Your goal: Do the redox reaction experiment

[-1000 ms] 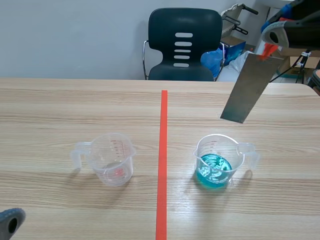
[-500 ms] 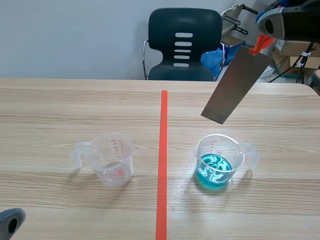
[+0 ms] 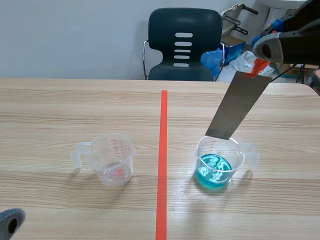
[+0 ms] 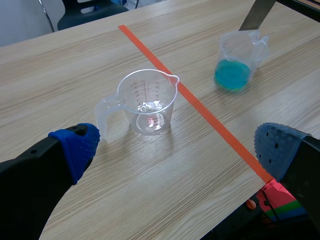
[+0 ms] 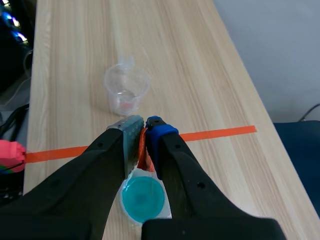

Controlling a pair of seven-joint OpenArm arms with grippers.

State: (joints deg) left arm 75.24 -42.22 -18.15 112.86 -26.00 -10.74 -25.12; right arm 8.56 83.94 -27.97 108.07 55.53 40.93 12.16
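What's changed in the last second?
The right gripper, shut on the metal strip, has swung it over and lowered it; its lower end now hangs just over the rim of the blue-liquid cup. The empty cup and the open left gripper stayed put.

On table (image 3: 60,110), empty cup (image 3: 112,159) stood left of tape line (image 3: 162,160), filled cup (image 3: 218,161) right of it, well apart. Tilted metal strip (image 3: 239,104) hung from right gripper (image 3: 263,50), lower end above filled cup's far rim, perhaps just inside. Behind table stood chair (image 3: 183,44).
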